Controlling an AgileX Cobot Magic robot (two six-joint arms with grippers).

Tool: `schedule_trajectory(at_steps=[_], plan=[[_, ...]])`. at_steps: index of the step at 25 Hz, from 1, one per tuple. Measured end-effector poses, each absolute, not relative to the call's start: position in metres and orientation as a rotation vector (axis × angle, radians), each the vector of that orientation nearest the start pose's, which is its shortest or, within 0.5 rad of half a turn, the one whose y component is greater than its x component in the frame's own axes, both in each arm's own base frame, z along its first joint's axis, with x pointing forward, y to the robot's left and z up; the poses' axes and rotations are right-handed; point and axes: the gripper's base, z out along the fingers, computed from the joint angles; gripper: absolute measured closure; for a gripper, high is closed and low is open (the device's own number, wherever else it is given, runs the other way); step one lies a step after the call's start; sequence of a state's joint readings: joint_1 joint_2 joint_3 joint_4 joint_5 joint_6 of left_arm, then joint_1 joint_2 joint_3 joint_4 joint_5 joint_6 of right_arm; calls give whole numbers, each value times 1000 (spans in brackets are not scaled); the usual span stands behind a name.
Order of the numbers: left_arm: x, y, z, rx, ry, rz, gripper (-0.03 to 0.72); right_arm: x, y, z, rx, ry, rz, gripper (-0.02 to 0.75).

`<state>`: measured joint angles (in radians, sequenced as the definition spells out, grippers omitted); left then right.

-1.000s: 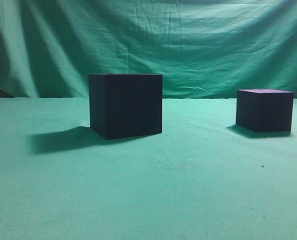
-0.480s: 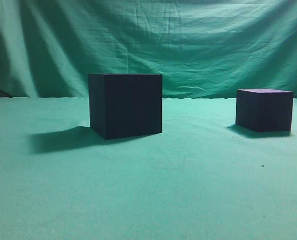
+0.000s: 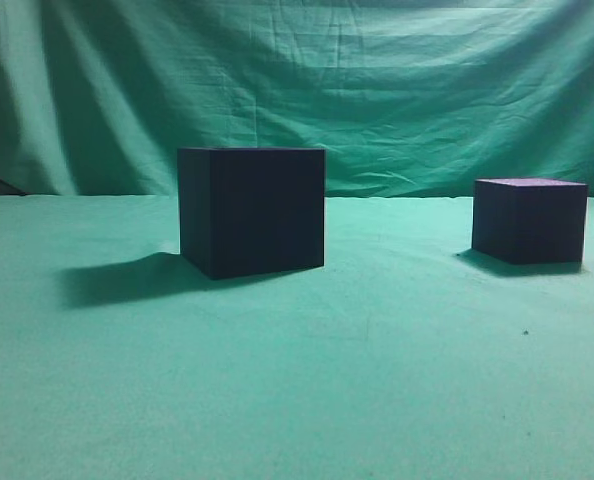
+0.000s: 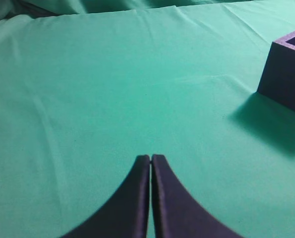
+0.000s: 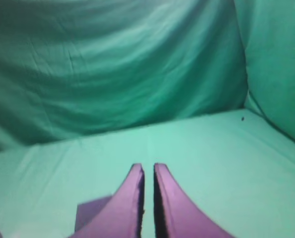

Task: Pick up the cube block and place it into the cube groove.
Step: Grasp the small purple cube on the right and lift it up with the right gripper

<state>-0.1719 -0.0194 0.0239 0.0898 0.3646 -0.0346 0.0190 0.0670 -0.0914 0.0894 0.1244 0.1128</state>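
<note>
Clearly nothing is done yet: in the exterior view the cube block (image 3: 529, 221) stands on the green cloth (image 3: 357, 370) at the right, well apart from the cube groove (image 3: 252, 210), with open room between.

From the left wrist, the left gripper (image 4: 151, 159) is closed and empty, the groove's corner at right.

From the right wrist, the right gripper (image 5: 148, 171) is almost closed, holding nothing.

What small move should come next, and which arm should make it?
Probably open the right gripper and start it toward the cube block. The block sits untouched on the green cloth, on the right and apart from the cube groove. Both grippers look shut and empty; the left gripper faces bare cloth.
</note>
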Motion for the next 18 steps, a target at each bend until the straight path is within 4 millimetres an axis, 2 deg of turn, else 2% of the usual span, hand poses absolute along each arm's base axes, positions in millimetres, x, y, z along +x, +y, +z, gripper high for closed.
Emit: schedule_trajectory(at_steps=[3, 6, 9, 11, 12, 16, 18], plan=[[52, -6, 173, 182, 1843, -56, 688, 70, 4, 249, 130, 1757, 172, 689], [52, -6, 173, 182, 1843, -56, 688, 87, 7, 257, 166, 1964, 214, 689], [52, -6, 173, 182, 1843, -56, 688, 105, 9, 255, 171, 2135, 225, 689], [52, -6, 173, 182, 1843, -56, 688, 118, 12, 253, 61, 2244, 193, 689], [52, -6, 173, 182, 1843, -56, 688, 125, 16, 255, -34, 2292, 182, 738], [52, -6, 173, 182, 1843, -56, 688, 157, 36, 267, -332, 2475, 200, 738], [52, -6, 173, 182, 1843, -56, 688, 176, 48, 266, -434, 2578, 201, 738]])
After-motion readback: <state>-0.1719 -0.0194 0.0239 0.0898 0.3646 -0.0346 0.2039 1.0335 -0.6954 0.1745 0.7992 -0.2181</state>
